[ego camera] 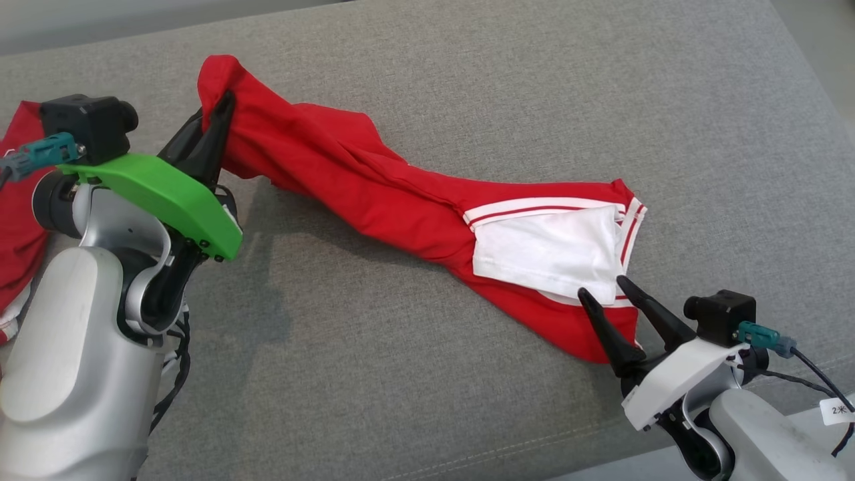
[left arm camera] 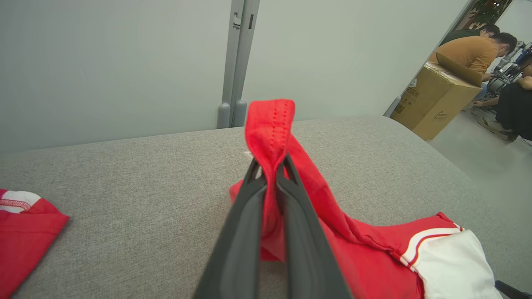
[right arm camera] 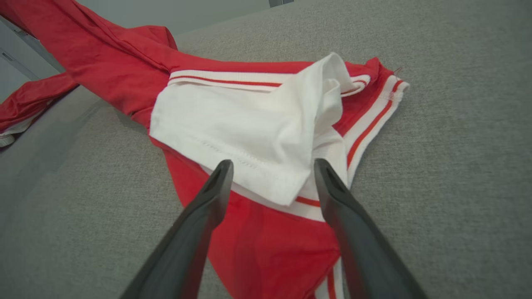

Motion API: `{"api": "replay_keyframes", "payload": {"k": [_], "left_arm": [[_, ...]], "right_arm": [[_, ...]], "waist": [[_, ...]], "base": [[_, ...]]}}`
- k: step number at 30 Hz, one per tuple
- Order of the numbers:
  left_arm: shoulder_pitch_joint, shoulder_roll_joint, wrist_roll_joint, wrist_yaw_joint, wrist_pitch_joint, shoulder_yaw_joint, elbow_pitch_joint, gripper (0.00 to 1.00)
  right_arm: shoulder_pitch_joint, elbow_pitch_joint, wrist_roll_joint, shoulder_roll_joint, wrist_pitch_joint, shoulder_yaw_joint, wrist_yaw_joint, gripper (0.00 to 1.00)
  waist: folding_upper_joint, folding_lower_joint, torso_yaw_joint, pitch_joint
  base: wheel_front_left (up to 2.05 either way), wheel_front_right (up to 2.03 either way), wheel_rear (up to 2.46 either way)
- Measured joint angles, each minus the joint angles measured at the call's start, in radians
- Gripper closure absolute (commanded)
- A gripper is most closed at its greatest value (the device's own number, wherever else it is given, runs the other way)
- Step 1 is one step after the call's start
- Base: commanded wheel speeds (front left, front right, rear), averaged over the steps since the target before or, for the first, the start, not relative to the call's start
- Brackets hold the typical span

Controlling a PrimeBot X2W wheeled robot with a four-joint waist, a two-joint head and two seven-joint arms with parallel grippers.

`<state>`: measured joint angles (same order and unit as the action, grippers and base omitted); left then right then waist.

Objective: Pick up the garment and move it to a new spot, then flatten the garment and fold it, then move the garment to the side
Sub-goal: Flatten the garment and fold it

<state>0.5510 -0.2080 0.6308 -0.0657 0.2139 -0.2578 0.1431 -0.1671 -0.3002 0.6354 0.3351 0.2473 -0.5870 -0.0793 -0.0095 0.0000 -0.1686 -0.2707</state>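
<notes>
The red garment (ego camera: 374,194) lies across the grey cushion (ego camera: 507,87), far left to near right. The left gripper (ego camera: 224,110) pinches its far end tight. The right gripper (ego camera: 601,287) is spread wide at the white part (ego camera: 541,250); it should close on that edge, then the left should let go.

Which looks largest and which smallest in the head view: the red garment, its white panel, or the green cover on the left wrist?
1. The red garment, by far.
2. The white panel looks larger than the green cover, though the cover is nearer the camera, so the cover looks smallest.
</notes>
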Motion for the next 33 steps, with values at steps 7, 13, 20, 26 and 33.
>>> {"api": "replay_keyframes", "payload": {"k": [7,13,20,26,33], "left_arm": [[-0.025,-0.008,0.000,0.016,0.016,0.004,-0.036,1.00],[-0.041,-0.021,0.000,0.031,0.032,0.006,-0.064,1.00],[-0.047,-0.027,0.000,0.039,0.042,0.010,-0.095,1.00],[-0.065,-0.027,0.002,0.044,0.056,0.009,-0.119,1.00],[-0.070,-0.027,0.014,0.050,0.063,0.008,-0.133,1.00]], "right_arm": [[-0.015,-0.026,0.019,-0.021,-0.002,-0.003,-0.004,0.06],[-0.025,-0.046,0.024,-0.021,-0.003,-0.002,-0.008,0.00],[-0.035,-0.067,0.024,-0.021,-0.003,0.001,-0.008,0.00],[-0.040,-0.099,0.026,-0.026,-0.003,-0.002,-0.015,0.09],[-0.053,-0.117,0.032,-0.038,-0.003,-0.009,-0.018,0.76]], "waist": [[0.0000,0.0000,0.011,-0.001],[0.0000,0.0000,0.013,-0.003],[0.0000,0.0000,0.013,-0.005],[0.0000,0.0000,0.014,-0.007],[0.0000,0.0000,0.020,-0.008]], "base": [[0.00,0.00,0.00],[0.00,0.00,0.00],[0.00,0.00,0.00],[0.00,0.00,0.00],[0.00,0.00,0.00]]}}
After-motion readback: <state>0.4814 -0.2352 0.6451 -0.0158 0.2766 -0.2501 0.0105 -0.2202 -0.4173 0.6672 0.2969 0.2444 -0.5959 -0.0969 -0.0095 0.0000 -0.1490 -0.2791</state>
